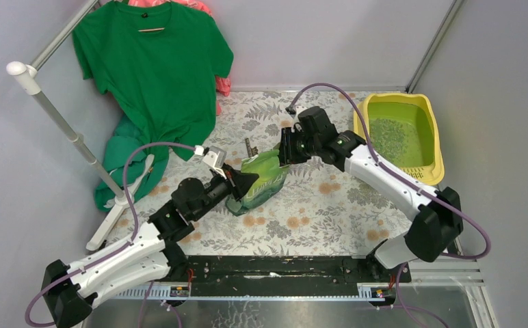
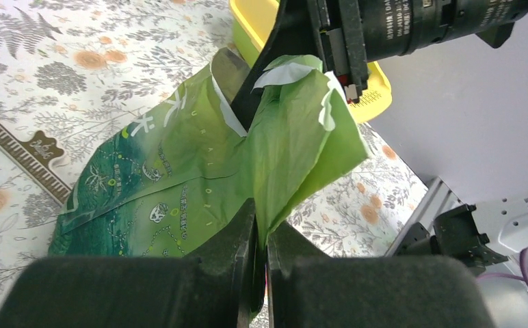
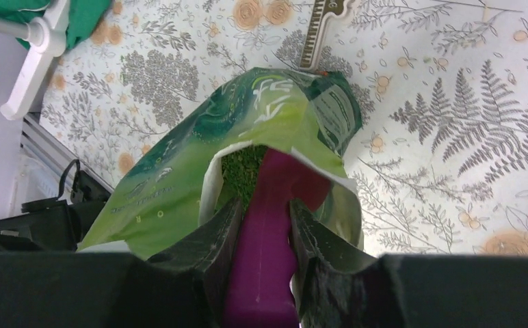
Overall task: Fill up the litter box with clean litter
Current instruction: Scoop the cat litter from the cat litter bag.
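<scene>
The yellow litter box (image 1: 433, 137) sits at the far right with some green litter (image 1: 388, 140) spread inside; its corner shows in the left wrist view (image 2: 247, 20). A glossy green bag (image 1: 261, 181) lies mid-table. My left gripper (image 2: 260, 236) is shut on the bag's edge (image 2: 302, 157), holding its mouth open. My right gripper (image 3: 265, 212) is shut on a purple scoop (image 3: 268, 232) whose bowl is inside the bag's mouth, in the green litter (image 3: 239, 171). In the top view the right gripper (image 1: 290, 147) is at the bag's upper end and the left gripper (image 1: 237, 181) at its left side.
A green T-shirt (image 1: 155, 68) hangs on a white rack (image 1: 63, 126) at the back left. A brown clip-like strip (image 2: 25, 154) lies on the flowered cloth beside the bag; it also shows in the right wrist view (image 3: 323, 27). Grey walls stand at the back and right.
</scene>
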Controlling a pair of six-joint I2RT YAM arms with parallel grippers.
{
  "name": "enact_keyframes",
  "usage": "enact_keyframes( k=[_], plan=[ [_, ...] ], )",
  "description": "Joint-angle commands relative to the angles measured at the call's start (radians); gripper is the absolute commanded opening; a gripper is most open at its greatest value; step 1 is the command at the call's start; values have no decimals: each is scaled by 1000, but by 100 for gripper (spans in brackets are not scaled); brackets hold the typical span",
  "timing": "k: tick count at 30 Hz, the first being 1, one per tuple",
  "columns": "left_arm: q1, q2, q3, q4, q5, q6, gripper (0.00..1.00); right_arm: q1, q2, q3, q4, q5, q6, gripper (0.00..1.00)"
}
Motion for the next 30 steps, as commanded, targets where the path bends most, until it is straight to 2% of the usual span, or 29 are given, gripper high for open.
enact_keyframes(
  k=[1,8,15,20,27,30],
  plan=[
    [-10,-25,17,13,-40,33,13,12,124,-19,26,-229,20,0],
    [-10,-56,23,-47,-136,43,13,-36,75,-55,78,-454,41,0],
    [-10,-63,52,-101,-235,35,12,-196,-74,-323,432,-669,284,0],
    [-10,-61,77,-129,-271,43,12,-230,-142,-391,528,-712,355,0],
    [-10,-61,83,-114,-248,26,12,-233,-214,-362,506,-746,389,0],
    [-9,-61,82,-102,-242,23,12,-254,-258,-397,539,-763,431,0]
  ],
)
